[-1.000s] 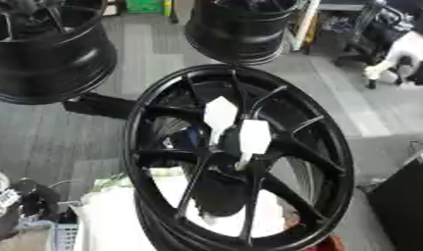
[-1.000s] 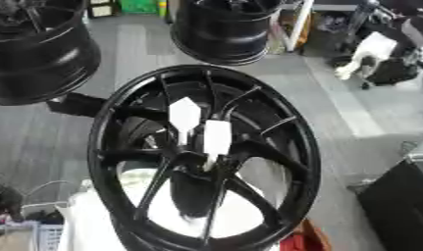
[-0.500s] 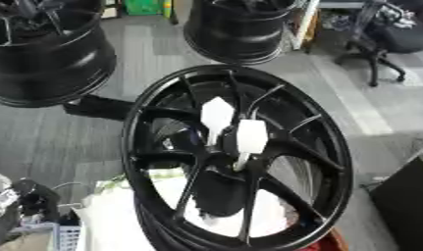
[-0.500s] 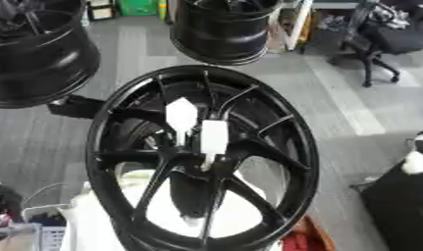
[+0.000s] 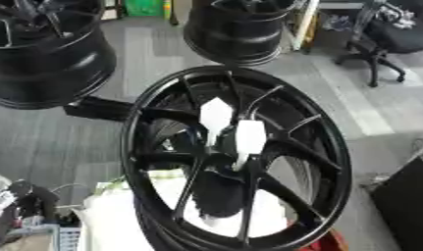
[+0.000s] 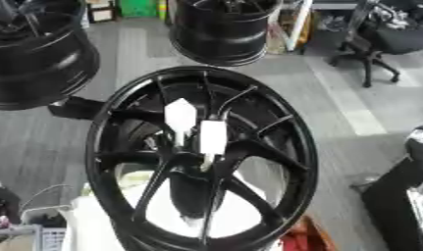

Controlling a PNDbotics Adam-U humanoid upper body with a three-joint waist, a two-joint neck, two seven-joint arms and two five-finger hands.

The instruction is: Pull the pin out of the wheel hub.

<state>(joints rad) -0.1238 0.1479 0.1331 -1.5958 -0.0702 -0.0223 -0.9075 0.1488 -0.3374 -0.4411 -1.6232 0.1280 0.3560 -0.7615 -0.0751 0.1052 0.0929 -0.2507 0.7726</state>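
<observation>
Glossy black spoked wheel hub (image 5: 236, 157) lay face-up.
Two white pointed pins (image 5: 232, 130) sat at its centre; the right robot hand was partly visible.

Three black wheel hubs (image 5: 236, 162); two white pins (image 5: 249, 137), seemingly; one office chair (image 5: 382, 37).

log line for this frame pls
hub: black wheel hub centred | pins: two white pins seated at centre | hands: right one partly visible | pull: not started
</observation>
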